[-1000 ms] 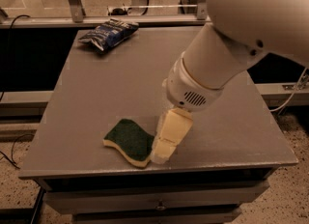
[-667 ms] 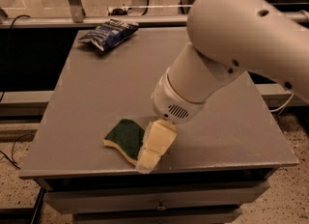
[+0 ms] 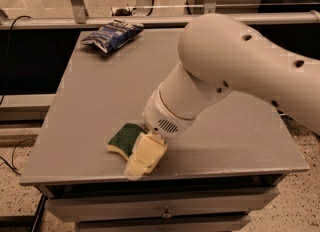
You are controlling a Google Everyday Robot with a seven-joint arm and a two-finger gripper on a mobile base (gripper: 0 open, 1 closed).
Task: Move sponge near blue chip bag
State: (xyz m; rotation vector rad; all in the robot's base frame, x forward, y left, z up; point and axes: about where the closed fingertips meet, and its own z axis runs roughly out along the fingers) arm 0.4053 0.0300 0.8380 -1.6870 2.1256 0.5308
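Observation:
The sponge (image 3: 122, 138), dark green on top with a pale yellow base, lies near the front left of the grey table (image 3: 100, 101). My gripper (image 3: 142, 158) hangs from the big white arm and sits right over the sponge's right half, hiding that part. The blue chip bag (image 3: 113, 34), crumpled dark blue foil with white print, lies at the table's far left corner, well away from the sponge and gripper.
The white arm (image 3: 235, 71) spans the table's right half. A metal rail (image 3: 150, 21) with upright posts runs behind the table. The table's front edge is just below the gripper. A drawer front (image 3: 165, 211) is under the tabletop.
The arm has swung left and lower, and the gripper has moved from the sponge's right edge to over its right half. The sponge and the bag have not moved.

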